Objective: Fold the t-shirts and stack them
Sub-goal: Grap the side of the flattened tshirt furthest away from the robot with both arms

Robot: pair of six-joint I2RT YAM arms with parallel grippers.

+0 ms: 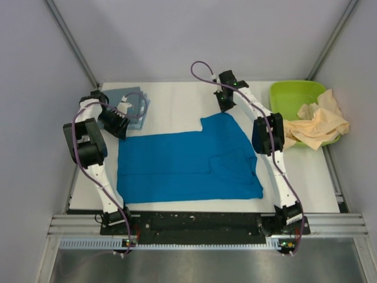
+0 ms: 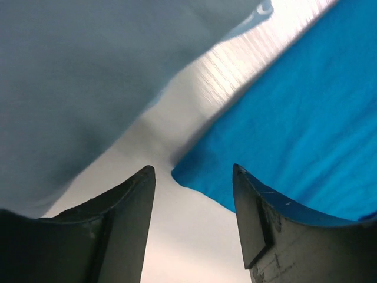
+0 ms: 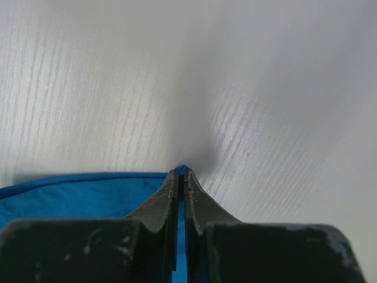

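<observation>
A robot lab test cell: plain grey panel walls (image 1: 177,35) held by metal framing (image 1: 73,44), a white surface (image 1: 177,100), and two robot arms (image 1: 268,132) bolted to an aluminium rail (image 1: 330,224).

White/blk arms (image 1: 100,177), prob. purple cables (image 1: 201,62)

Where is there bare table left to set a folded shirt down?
Bare: the far strip between the grey-blue stack and the right gripper; the near-right patch between the blue t-shirt and the table edge, below the green tub. Crowded: the left, around the left gripper.
</observation>
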